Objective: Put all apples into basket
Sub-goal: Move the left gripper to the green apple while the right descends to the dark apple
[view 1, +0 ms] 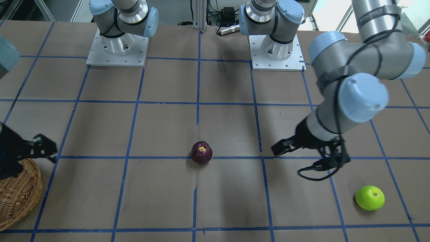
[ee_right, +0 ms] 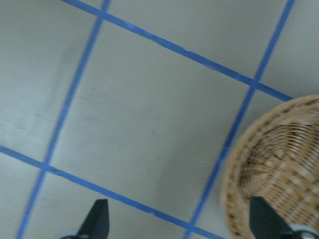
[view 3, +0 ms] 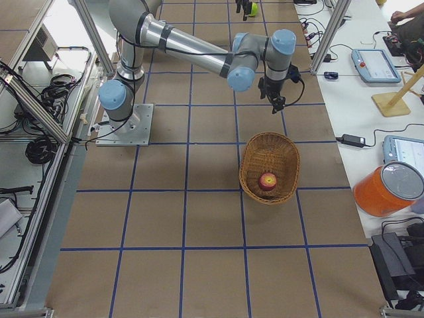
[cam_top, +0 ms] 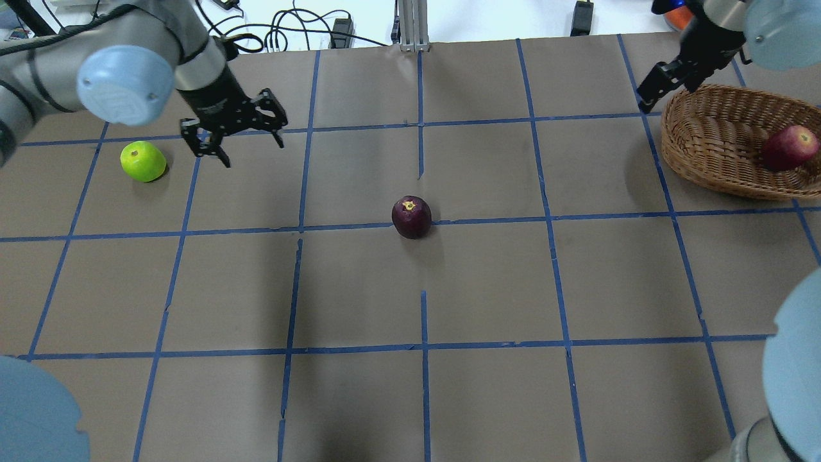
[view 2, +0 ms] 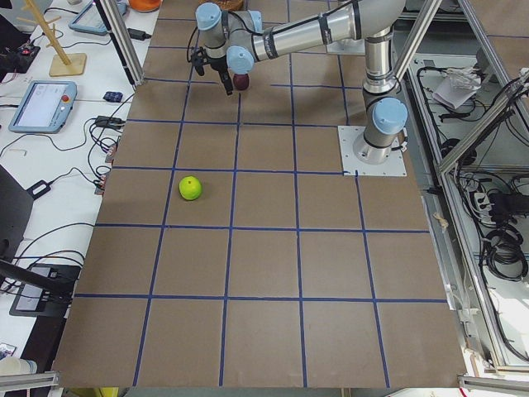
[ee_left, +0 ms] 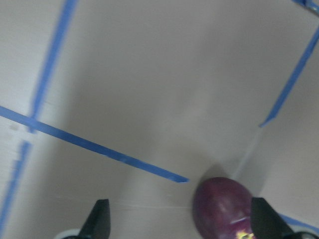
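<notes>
item 1, apples: red apple lies inside the basket, against its wall on the side away from the centre of the tabletop. maroon apple sits upright on the tabletop near its middle, yellow patch up, touching a blue tape line. green apple rests on the tabletop on the robot's left side, well apart from the maroon one and from the basket.

item 2, basket: stands on the robot's right side of the tabletop, holding only the red apple.

item 3, left end effector: jaws spread wide, nothing between them; held above the tabletop near the green apple, on the side toward the maroon apple, not touching either.

item 4, right end effector: jaws spread wide, empty; positioned just beside the basket rim, outside it, over bare tabletop.
</notes>
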You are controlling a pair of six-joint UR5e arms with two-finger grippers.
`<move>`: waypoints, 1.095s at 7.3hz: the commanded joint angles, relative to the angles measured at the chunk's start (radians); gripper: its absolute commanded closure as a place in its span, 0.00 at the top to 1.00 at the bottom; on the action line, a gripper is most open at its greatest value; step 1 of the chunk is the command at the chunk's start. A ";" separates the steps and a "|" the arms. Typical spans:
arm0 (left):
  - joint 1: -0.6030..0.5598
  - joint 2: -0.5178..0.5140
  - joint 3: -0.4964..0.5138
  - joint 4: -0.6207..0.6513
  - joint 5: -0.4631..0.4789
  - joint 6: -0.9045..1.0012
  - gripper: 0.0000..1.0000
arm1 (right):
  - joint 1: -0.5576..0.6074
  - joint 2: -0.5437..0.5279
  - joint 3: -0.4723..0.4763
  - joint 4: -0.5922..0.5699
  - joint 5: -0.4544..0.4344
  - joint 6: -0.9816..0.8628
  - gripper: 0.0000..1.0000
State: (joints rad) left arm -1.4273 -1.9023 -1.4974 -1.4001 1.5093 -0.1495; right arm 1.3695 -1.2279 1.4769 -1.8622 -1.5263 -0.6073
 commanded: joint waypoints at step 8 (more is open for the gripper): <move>0.286 -0.395 0.269 0.177 0.163 0.803 1.00 | 0.619 0.148 0.126 -0.219 -0.020 0.966 1.00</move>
State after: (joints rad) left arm -1.1462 -2.2579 -1.2366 -1.2242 1.6843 0.6439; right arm 1.9803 -1.1180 1.6034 -2.0678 -1.5340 0.2932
